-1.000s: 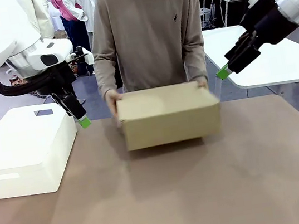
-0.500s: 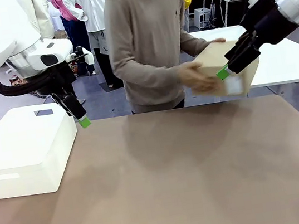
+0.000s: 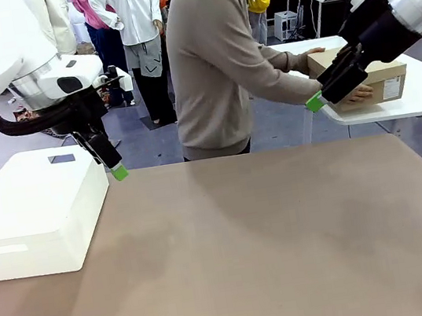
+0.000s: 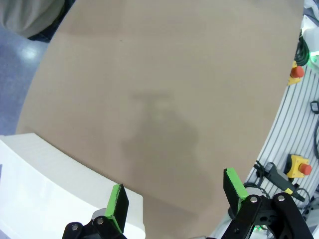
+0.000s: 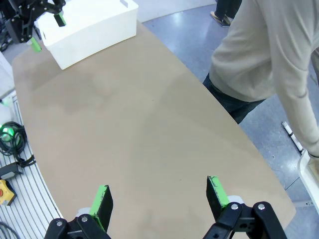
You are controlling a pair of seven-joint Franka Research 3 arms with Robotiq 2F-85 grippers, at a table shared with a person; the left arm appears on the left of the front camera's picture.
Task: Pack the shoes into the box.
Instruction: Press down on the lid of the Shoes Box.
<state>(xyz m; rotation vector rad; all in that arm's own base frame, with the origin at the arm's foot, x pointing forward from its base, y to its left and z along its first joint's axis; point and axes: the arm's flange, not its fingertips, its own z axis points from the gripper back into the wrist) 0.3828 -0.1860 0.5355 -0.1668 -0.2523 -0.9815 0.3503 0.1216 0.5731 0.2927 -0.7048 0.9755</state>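
The box (image 3: 362, 81), closed brown cardboard with a white label on its end, sits at the upper right of the front view on a white side desk (image 3: 416, 91) beyond the brown desk (image 3: 248, 248). The person (image 3: 220, 61) in a beige sweater stands at the far edge, turned toward the right of the frame, with both hands on the box; one hand (image 3: 356, 93) rests against its near side.

The right claw (image 3: 321, 98) hangs at the upper right, in front of the box in this view; in its wrist view its green-padded fingers (image 5: 217, 191) stand wide apart and hold nothing. The left claw (image 3: 116, 169) hangs at the left above the near corner of a white plastic box (image 3: 33, 216), fingers (image 4: 234, 183) spread wide and empty.
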